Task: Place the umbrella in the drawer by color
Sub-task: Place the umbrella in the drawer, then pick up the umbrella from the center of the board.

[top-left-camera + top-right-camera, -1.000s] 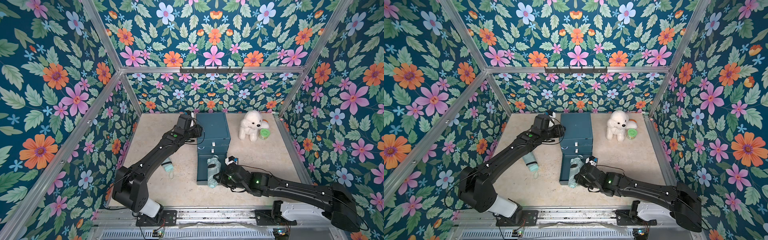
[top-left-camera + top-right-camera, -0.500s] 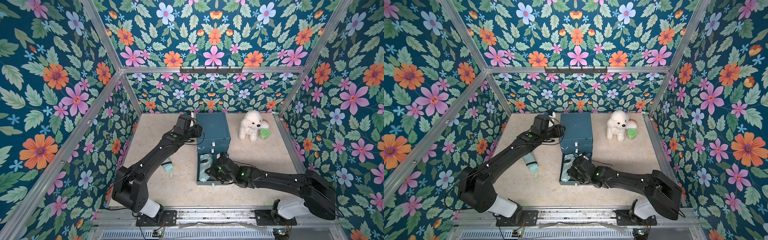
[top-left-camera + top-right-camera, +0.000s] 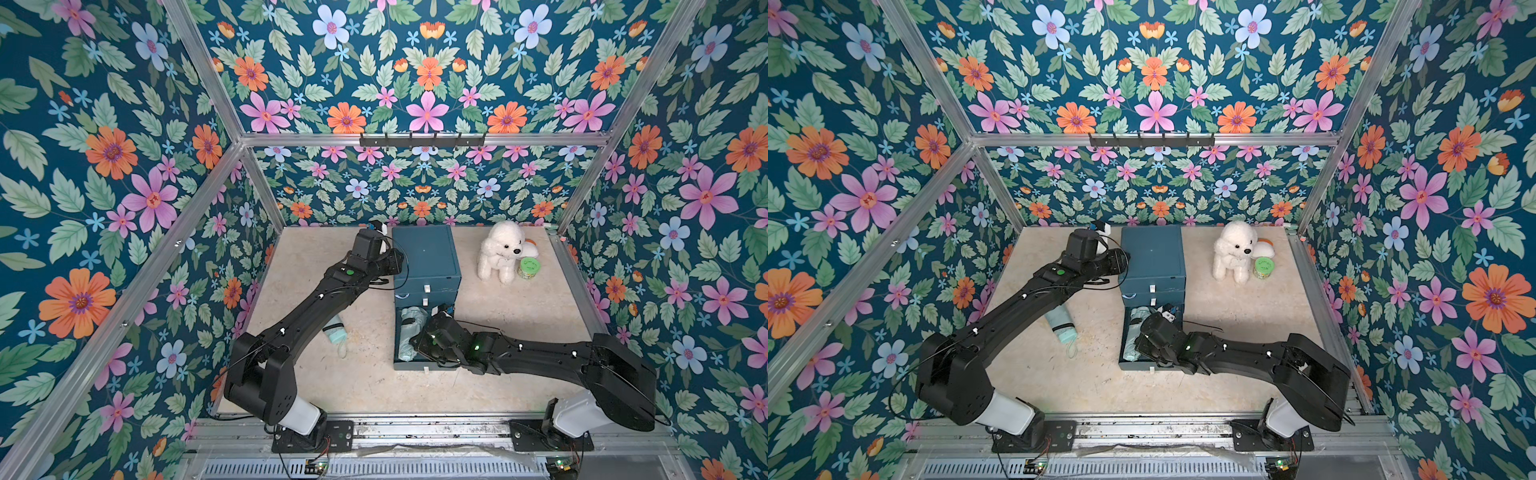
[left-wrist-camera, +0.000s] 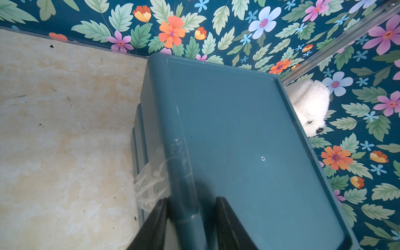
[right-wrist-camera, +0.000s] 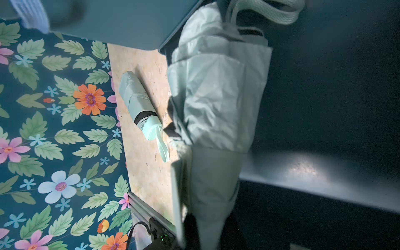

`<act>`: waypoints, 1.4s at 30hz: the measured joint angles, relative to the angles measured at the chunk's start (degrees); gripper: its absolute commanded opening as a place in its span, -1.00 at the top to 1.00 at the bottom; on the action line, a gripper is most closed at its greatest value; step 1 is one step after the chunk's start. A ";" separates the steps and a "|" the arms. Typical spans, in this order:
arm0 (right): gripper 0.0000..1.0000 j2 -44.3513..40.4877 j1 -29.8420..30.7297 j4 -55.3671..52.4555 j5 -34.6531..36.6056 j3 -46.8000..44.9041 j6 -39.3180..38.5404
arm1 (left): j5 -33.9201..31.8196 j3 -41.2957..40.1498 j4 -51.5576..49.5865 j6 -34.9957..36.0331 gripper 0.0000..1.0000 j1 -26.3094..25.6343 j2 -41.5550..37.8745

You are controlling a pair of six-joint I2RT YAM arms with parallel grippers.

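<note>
Landmark: blue cabinet (image 3: 424,253), seen in both top views. Its bottom drawer (image 3: 415,366) is pulled out toward my bases. The two fronts above it are pushed in.

Right gripper (image 5: 214,233): down inside the open drawer. Jaws drawn close on the pale mint cloth of the umbrella (image 5: 216,97), which bunches between my two dark fingers in the right wrist view. The umbrella lies lengthwise in the drawer, against the wall on my left side. Its strap loop is at the end nearer the cabinet body.

Left gripper (image 4: 191,200): at the left edge of the cabinet's top. Jaws part-way apart and astride the rim, one finger outside the side wall, the other over the top panel. Whether they pinch the rim, I cannot tell.

Second umbrella (image 3: 334,330): same pale mint, folded. It lies on the floor (image 3: 365,386) left of the cabinet, apart from it and partly under my left arm.

Right of the cabinet: white plush dog (image 3: 500,251), standing. A green tin (image 3: 528,268) sits just beside it, on the side away from the cabinet.
</note>
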 measured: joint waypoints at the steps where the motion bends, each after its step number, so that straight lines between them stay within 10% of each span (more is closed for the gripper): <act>1: 1.00 0.39 -0.02 0.22 0.00 -0.11 -0.02 | 0.00 0.00 0.02 0.02 0.19 0.00 0.00; 5: 1.00 2.19 -0.04 1.09 -0.15 -0.48 -0.66 | -0.07 -0.04 0.13 0.02 0.20 0.00 -0.07; 9: 0.19 4.20 -0.02 0.81 -0.68 0.09 -1.53 | -0.17 -0.20 0.33 0.02 0.20 0.00 -0.07; 31: -0.19 -8.76 11.67 -12.76 15.76 7.54 -13.99 | -4.28 -1.33 -2.67 -0.70 -0.05 1.09 -3.91; 42: -0.40 -0.72 13.03 -9.05 16.02 16.06 -24.13 | -4.50 -0.46 -9.64 -1.33 -0.07 6.64 -10.86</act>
